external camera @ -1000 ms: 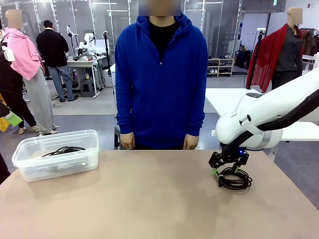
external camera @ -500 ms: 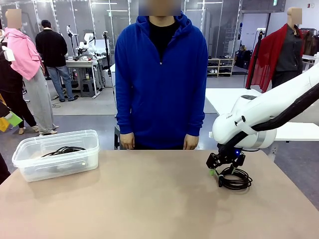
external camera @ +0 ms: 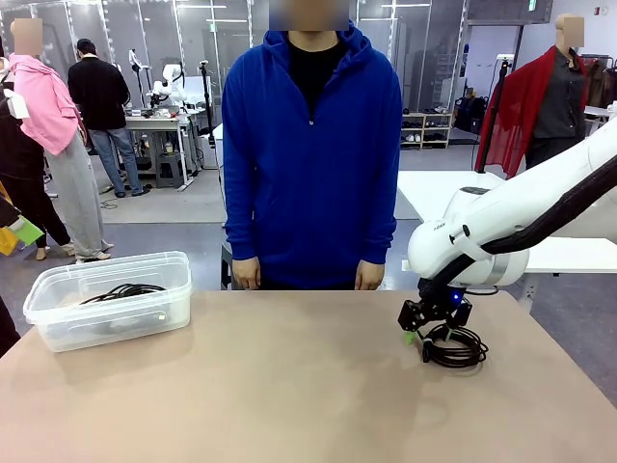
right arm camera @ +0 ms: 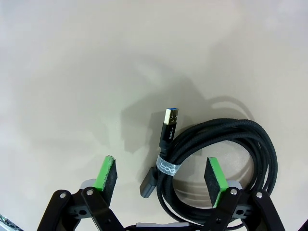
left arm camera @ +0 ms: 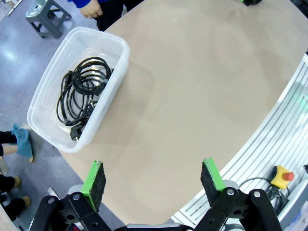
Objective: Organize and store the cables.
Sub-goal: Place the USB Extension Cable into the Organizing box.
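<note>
- The right gripper (external camera: 421, 344) is down at the tan table (external camera: 289, 386) on the robot's right side, over a coiled black cable (external camera: 453, 347) that lies flat there.
- In the right wrist view the right gripper (right arm camera: 161, 175) has its green pads (right arm camera: 108, 174) spread apart, one on each side of the near part of the coiled black cable (right arm camera: 226, 144). One pad stands inside the loop, the other outside it on bare table.
- The pads are not pressed on the cord; a gap shows on both sides, so the jaws are part open with nothing gripped.
- A grey band (right arm camera: 167, 168) with pale lettering binds the coil between the pads. A USB plug (right arm camera: 169, 124) with a metal tip sticks out from the band, and a second plug end (right arm camera: 148, 184) lies close by the band.
- The left gripper (left arm camera: 153, 180) hangs high above the table with its jaws fully apart and nothing between them.
- A clear plastic bin (left arm camera: 45, 127) sits at the table's left edge; black cables (left arm camera: 79, 91) lie loosely wound inside it.
- In the front view the clear plastic bin (external camera: 58, 328) is well apart from the coil by the right gripper, with black cords (external camera: 120, 291) showing inside.
- A person in a blue hoodie (external camera: 310, 164) stands at the far side, hands (external camera: 247, 275) hanging just above the table edge.
</note>
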Motion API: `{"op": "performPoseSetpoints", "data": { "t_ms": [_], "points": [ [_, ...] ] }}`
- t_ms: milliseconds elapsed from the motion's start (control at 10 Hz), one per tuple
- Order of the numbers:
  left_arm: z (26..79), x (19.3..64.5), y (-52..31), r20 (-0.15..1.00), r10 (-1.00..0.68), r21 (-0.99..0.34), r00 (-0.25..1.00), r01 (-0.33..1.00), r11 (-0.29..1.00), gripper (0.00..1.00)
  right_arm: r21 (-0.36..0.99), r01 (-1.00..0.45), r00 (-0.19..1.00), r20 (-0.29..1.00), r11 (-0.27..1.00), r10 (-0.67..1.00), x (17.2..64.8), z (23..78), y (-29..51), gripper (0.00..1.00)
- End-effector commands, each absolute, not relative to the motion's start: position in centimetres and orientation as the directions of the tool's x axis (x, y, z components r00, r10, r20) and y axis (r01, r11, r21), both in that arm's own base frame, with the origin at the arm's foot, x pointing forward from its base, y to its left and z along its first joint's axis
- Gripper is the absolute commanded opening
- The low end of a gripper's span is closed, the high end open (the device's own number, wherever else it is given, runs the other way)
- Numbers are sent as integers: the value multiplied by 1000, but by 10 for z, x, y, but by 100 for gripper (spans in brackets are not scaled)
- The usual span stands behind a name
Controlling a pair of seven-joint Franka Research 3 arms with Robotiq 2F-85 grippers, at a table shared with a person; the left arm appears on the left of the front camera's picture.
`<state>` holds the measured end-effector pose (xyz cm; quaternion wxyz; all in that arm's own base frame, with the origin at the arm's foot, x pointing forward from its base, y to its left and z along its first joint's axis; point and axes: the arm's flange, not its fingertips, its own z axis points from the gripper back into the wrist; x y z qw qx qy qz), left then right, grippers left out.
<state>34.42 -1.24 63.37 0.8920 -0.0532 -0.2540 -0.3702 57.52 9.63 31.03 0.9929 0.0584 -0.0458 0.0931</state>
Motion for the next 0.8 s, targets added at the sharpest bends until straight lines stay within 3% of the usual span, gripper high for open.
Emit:
{"op": "performPoseSetpoints", "data": {
  "t_ms": [0, 100, 400, 700],
  "points": [
    [636, 347, -13, 489, -625, 102, 608, 672, 733, 100, 75, -149, 986, 90, 986, 142, 586, 303, 103, 75],
    [636, 347, -13, 489, -625, 102, 608, 672, 733, 100, 75, -149, 986, 87, 986, 142, 587, 302, 103, 69],
    [636, 347, -13, 489, -625, 102, 608, 672, 733, 100, 63, -153, 985, 88, 986, 147, 587, 302, 104, 36],
    [636, 347, -13, 489, -625, 102, 608, 672, 733, 100, 58, -157, 985, 83, 986, 152, 584, 304, 105, 11]
  ]
}}
